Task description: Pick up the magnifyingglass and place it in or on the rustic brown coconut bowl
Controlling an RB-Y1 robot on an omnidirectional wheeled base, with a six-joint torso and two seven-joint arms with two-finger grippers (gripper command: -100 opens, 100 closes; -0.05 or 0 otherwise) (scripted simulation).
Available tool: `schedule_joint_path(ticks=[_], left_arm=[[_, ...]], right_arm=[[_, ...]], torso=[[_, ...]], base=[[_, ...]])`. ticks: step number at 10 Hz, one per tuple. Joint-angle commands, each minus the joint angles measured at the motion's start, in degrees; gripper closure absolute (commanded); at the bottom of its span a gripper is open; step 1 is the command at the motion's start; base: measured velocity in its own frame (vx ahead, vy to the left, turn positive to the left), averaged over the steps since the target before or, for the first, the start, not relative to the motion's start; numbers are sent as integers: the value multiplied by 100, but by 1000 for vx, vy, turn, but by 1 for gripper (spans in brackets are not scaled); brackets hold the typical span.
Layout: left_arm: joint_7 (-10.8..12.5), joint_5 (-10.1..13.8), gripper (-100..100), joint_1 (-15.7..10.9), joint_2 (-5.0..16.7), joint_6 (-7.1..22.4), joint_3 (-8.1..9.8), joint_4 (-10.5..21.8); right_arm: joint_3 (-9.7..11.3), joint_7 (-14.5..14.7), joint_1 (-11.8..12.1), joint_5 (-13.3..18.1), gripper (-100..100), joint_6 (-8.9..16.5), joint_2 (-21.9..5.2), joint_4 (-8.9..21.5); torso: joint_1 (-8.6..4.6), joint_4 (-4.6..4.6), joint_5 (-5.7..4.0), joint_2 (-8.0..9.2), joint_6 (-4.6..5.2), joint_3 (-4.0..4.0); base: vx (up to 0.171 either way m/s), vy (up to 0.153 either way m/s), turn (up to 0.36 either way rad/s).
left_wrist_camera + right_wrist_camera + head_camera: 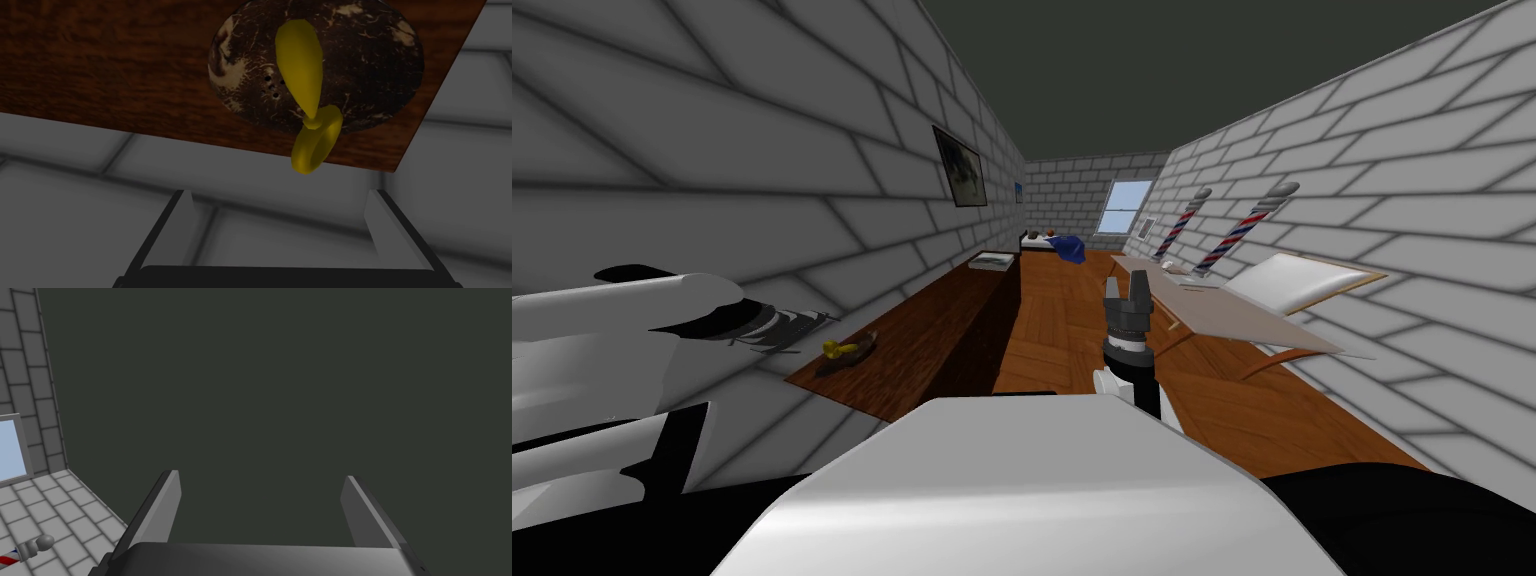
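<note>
The left hand [278, 196] is wide open and holds nothing. Just past it, the yellow magnifying glass [300, 65] lies in the brown coconut bowl [370, 65], and its ring sticks out over the bowl's rim. The putting-in step looks done. Next, the hand should back off without bumping it. The head view shows the bowl at the near end of a long dark wood surface [932, 330]. The right hand [260, 480], well apart from the bowl, is open and empty too.

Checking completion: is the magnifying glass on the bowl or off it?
On it: the yellow magnifying glass lies across the brown bowl, its ring overhanging the rim.
</note>
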Motion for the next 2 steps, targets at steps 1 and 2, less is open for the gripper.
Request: schedule_joint_path(ticks=[1,2], left_arm=[[0,0,0,0,0,0,0,0],[0,0,0,0,0,0,0,0]], right_arm=[[0,0,0,0,0,0,0,0],[0,0,0,0,0,0,0,0]], torso=[[0,0,0,0,0,0],[0,0,0,0,0,0]], base=[[0,0,0],[0,0,0]])
